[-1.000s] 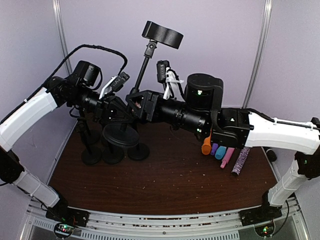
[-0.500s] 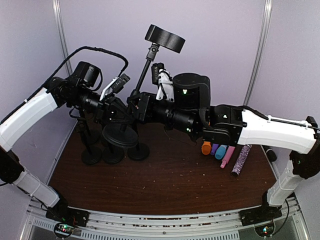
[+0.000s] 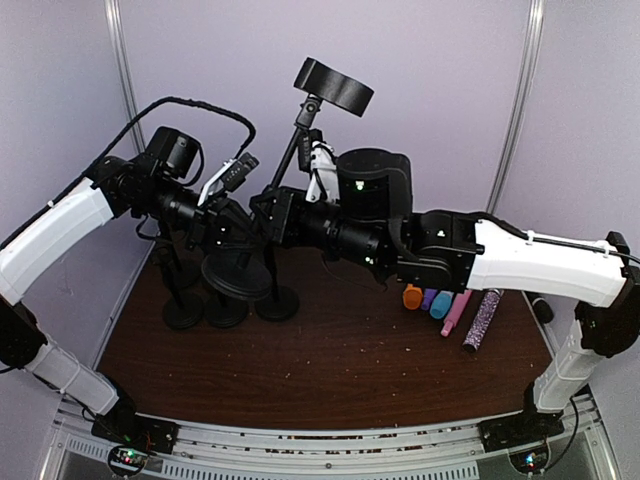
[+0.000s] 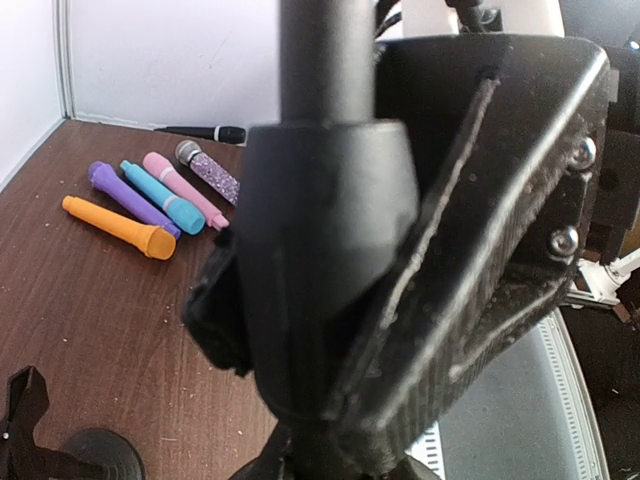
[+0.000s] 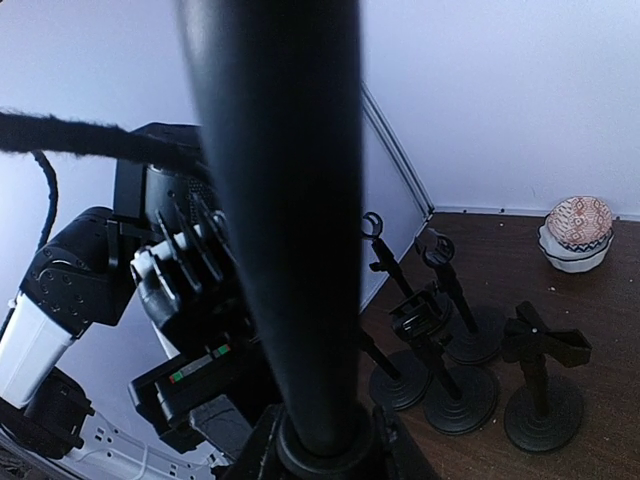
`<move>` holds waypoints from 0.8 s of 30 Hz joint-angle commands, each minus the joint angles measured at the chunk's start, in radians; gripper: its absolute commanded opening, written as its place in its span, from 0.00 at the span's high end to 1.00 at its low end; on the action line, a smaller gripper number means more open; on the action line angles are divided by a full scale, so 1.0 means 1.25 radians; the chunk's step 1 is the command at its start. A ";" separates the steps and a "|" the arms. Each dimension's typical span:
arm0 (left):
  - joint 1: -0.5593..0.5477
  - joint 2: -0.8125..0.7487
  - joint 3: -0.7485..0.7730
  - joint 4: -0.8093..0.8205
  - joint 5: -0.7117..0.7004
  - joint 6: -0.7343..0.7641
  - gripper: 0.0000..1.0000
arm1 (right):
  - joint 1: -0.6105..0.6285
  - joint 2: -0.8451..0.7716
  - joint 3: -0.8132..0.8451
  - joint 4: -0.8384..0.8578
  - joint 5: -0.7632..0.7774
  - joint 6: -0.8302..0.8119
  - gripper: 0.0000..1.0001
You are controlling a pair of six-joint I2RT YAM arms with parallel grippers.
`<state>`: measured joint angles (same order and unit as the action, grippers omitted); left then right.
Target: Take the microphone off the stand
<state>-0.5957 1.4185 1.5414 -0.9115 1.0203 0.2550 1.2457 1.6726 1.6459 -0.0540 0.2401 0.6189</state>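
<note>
A black stand pole [image 3: 290, 150] hangs tilted in the air between my grippers, with a curved black band [image 3: 335, 85] at its upper end. My left gripper [image 3: 232, 222] is shut on a thick black collar [image 4: 320, 230] of the stand; its jaws [image 4: 330, 400] press on both sides. My right gripper [image 3: 272, 212] is shut on a long black cylinder [image 5: 280, 200], the stand's pole as far as I can tell, which fills the right wrist view and runs into the jaws [image 5: 320, 450]. Everything held is black, and no microphone shows in my grippers.
A lifted round base [image 3: 240, 272] hangs just below the grippers. Several empty stands [image 3: 228, 310] [image 5: 460, 400] stand at the table's left. Orange [image 3: 411, 296], blue [image 3: 440, 305], pink and glitter [image 3: 482, 320] microphones lie at the right. A patterned bowl [image 5: 578, 232] sits by the back wall.
My right arm has moved left and closer to the left gripper. The curved band at the top of the pole has shifted a little right and down. The left arm has hardly moved.
</note>
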 commanded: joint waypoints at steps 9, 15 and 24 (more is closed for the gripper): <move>0.002 -0.034 0.008 0.044 0.147 0.008 1.00 | -0.034 -0.049 -0.121 0.380 -0.261 0.024 1.00; -0.003 -0.024 0.038 0.042 0.336 -0.041 1.00 | -0.050 -0.062 -0.180 0.617 -0.529 0.058 1.00; -0.010 -0.026 0.030 0.042 0.419 -0.062 1.00 | -0.071 0.005 -0.114 0.851 -0.809 0.247 1.00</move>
<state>-0.6121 1.3975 1.5589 -0.9623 1.4719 0.1196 1.1496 1.6543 1.4078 0.6643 -0.4850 0.6785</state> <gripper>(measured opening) 0.177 0.247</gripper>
